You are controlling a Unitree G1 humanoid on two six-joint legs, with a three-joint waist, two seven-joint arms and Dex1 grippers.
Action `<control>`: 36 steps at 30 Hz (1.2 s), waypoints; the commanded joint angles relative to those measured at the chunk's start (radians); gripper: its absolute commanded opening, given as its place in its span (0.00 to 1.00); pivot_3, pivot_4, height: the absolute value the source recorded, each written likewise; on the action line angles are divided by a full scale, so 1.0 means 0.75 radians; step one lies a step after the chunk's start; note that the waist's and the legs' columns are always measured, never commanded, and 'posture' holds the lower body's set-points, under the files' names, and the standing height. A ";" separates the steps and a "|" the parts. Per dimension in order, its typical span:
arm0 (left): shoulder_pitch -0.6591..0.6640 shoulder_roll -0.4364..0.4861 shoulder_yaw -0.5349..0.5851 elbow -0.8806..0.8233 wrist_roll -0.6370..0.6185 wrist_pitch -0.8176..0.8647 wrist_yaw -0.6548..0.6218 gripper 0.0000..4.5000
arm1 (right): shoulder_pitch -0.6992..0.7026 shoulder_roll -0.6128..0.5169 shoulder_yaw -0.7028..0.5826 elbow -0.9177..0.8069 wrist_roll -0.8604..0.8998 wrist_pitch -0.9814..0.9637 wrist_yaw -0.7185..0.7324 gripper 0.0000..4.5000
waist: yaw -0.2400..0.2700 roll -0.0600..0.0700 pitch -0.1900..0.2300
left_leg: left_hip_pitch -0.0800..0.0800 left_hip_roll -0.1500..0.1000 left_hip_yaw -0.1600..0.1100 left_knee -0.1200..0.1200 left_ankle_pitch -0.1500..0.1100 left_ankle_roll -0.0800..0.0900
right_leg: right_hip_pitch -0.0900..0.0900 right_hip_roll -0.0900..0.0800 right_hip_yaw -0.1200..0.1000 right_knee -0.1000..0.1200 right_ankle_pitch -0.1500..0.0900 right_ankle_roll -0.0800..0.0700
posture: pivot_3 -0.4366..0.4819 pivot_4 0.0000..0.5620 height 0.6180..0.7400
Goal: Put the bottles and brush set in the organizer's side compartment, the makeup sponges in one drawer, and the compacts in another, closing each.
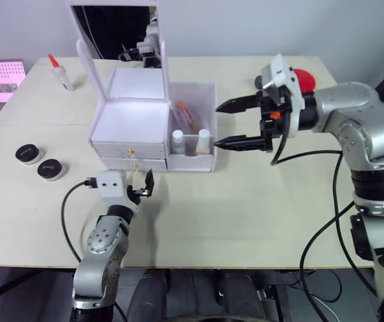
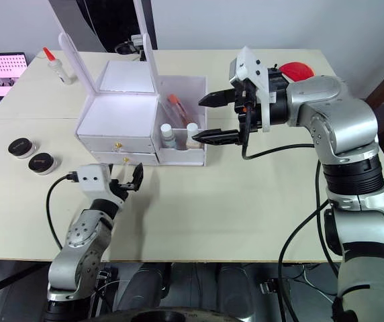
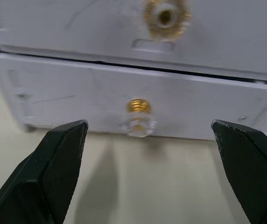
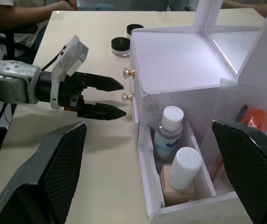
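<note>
Inside side compartment [image 1: 205, 158]: two bottles [image 4: 171, 126], brush set [image 1: 184, 113]; outside, two compacts [image 1: 27, 153].

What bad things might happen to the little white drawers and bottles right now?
The left gripper is open and lined up with the lower drawer's small knob. If it closes slightly off, it may slip off or shove the light organizer back. The right gripper hangs open right beside the side compartment; a bump could topple the two bottles there.

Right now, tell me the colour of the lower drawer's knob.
Gold stem with a clear crystal-like tip; the lower drawer knob shows best in the left wrist view.
</note>
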 commanded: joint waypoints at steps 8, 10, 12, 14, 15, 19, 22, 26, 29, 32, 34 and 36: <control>-0.038 0.007 -0.022 0.018 0.071 -0.048 -0.014 0.62 | -0.014 -0.016 -0.006 -0.048 -0.006 -0.016 -0.004 1.00 | 0.001 0.000 0.000 | 0.000 0.000 0.000 0.001 0.000 0.000 | 0.000 0.000 0.000 0.000 0.000 0.000 | 0.48 0.27 1.00; -0.042 0.007 -0.021 0.023 0.077 -0.049 -0.014 0.62 | -0.015 -0.016 -0.006 -0.047 -0.007 -0.017 -0.003 1.00 | 0.001 0.000 0.000 | 0.000 0.000 0.000 0.000 0.000 0.000 | 0.000 0.000 0.000 0.000 0.000 0.000 | 0.48 0.27 1.00; -0.047 0.007 -0.020 0.031 0.080 -0.054 -0.017 0.62 | -0.017 -0.014 -0.006 -0.045 -0.009 -0.018 -0.003 1.00 | 0.000 0.000 0.000 | 0.000 0.000 0.000 0.000 0.000 0.000 | 0.000 0.000 0.000 0.000 0.000 0.000 | 0.48 0.27 1.00; -0.058 0.003 -0.013 0.045 0.080 -0.060 -0.016 0.62 | -0.024 -0.011 -0.006 -0.040 -0.014 -0.020 -0.004 1.00 | 0.001 0.000 0.000 | 0.000 0.000 0.000 0.000 0.000 0.000 | 0.000 0.000 0.000 0.000 0.000 0.000 | 0.48 0.27 1.00; -0.066 0.003 -0.008 0.052 0.081 -0.062 -0.015 0.62 | -0.029 -0.008 -0.009 -0.033 -0.014 -0.019 -0.007 1.00 | 0.001 0.000 0.000 | 0.000 0.000 0.000 0.000 0.000 0.000 | 0.000 0.000 0.000 0.000 0.000 0.000 | 0.48 0.27 1.00; -0.084 0.000 0.008 0.071 0.077 -0.069 -0.017 0.43 | -0.031 -0.009 -0.010 -0.023 -0.023 -0.026 -0.010 1.00 | 0.001 0.000 0.000 | 0.000 0.000 0.000 0.000 0.000 0.000 | 0.000 0.000 0.000 0.000 0.000 0.000 | 0.48 0.27 1.00; -0.091 -0.001 0.015 0.079 0.075 -0.070 -0.021 0.09 | -0.027 -0.005 -0.010 -0.018 -0.028 -0.032 -0.015 1.00 | 0.001 0.000 0.000 | 0.000 0.000 0.000 0.000 0.000 0.000 | 0.000 0.000 0.000 0.000 0.000 0.000 | 0.48 0.27 1.00; -0.087 0.003 0.006 0.073 0.080 -0.067 -0.031 0.06 | -0.025 0.002 -0.009 -0.014 -0.038 -0.040 -0.016 1.00 | 0.001 0.000 0.000 | 0.000 0.000 0.000 0.000 0.000 0.000 | 0.000 0.000 0.000 0.000 0.000 0.000 | 0.48 0.27 1.00; -0.051 0.000 -0.001 0.034 0.079 -0.062 -0.036 0.06 | -0.023 0.007 -0.009 -0.008 -0.038 -0.046 -0.014 1.00 | 0.001 0.000 0.000 | 0.000 0.000 0.000 0.000 0.000 0.000 | 0.000 0.000 0.000 0.000 0.000 0.000 | 0.48 0.27 1.00; 0.013 -0.003 0.000 -0.037 0.074 -0.043 -0.032 0.06 | -0.019 0.012 -0.002 -0.004 -0.039 -0.049 -0.009 1.00 | -0.001 0.000 0.000 | 0.000 0.000 0.000 -0.001 0.000 0.000 | 0.000 0.000 0.000 -0.001 0.000 0.000 | 0.48 0.27 1.00; 0.063 -0.003 -0.012 -0.091 0.072 -0.032 -0.036 0.06 | -0.015 0.016 0.001 -0.003 -0.036 -0.051 -0.004 1.00 | -0.002 0.000 0.000 | 0.000 0.000 0.000 -0.001 0.000 0.000 | 0.000 0.000 0.000 -0.001 0.000 0.000 | 0.48 0.27 1.00; 0.119 0.004 -0.021 -0.156 0.068 -0.001 -0.042 0.06 | -0.032 0.028 0.013 0.024 -0.045 -0.061 0.001 1.00 | -0.001 0.000 0.000 | 0.000 0.000 0.000 -0.002 0.000 0.000 | 0.000 0.000 0.000 -0.001 0.000 0.000 | 0.48 0.27 1.00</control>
